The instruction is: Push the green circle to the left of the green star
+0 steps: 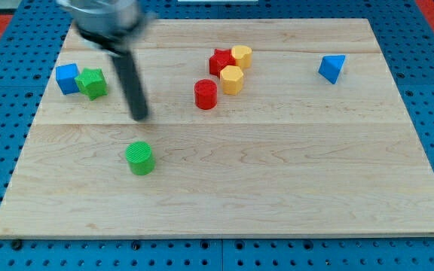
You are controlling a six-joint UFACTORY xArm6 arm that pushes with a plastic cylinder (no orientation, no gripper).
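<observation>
At the view's left the blue cube (67,78) touches the green star (92,83); my tip (139,117) (a bare rod, nothing to open or close) hangs above the green circle (139,158), apart; approach step; next I must get round its right side.

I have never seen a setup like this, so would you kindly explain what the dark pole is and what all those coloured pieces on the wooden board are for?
There is one camera view, looking down at a pale wooden board. The dark pole is the robot arm's rod; it has no gripper and holds nothing, it only pushes. My tip rests on the board, just above the green circle block and apart from it. At the view's left a green star block touches a blue cube block. Near the top middle sit a red star block, a red cylinder block and two yellow blocks. A blue triangular block lies at the right.
</observation>
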